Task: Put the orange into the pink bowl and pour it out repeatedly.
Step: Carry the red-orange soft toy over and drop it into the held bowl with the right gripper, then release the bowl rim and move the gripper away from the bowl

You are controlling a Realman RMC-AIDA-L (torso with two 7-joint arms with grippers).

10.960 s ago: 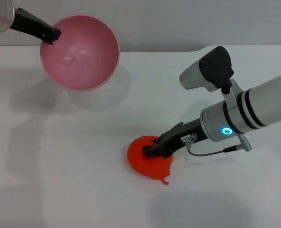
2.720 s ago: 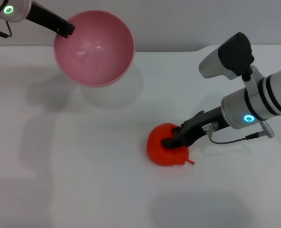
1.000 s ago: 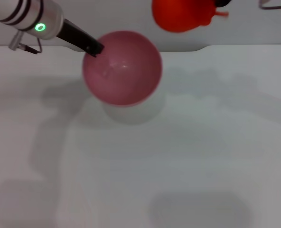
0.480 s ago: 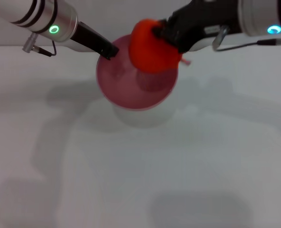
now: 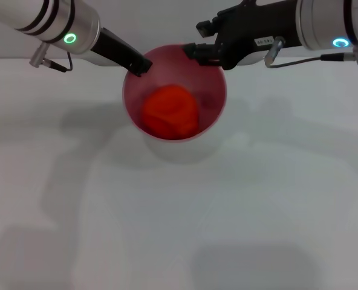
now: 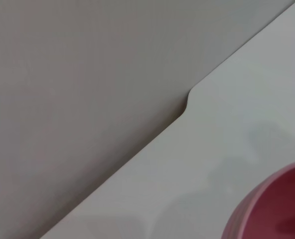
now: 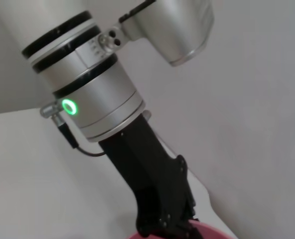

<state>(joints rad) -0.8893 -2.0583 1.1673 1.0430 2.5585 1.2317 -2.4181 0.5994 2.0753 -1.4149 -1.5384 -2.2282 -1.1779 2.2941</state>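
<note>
The orange (image 5: 170,112) lies inside the pink bowl (image 5: 215,106), low against its inner wall, and nothing touches it. The bowl does not stand on the surface (image 5: 179,217); it hangs above it, as its shadow below shows. The left gripper (image 5: 140,66) is clamped on the rim at the robot's left side of the bowl, and this grip carries the whole bowl. I think the bowl is held by the rim so that the arm can tip it later and let the fruit roll out.

The right gripper (image 5: 197,41) hovers over the far rim of the bowl with its fingers apart and nothing between them. This fits a release: the orange is already in, so the putting-in step looks done and the pouring step is the next one.

In the right wrist view the left arm's gripper (image 7: 168,225) meets the pink rim at the lower edge of the picture. In the left wrist view only a part of the bowl shows.

The surface is white and plain, with soft shadows of both arms. Its far edge has a small step, and behind it stands a plain grey wall (image 5: 161,27).
</note>
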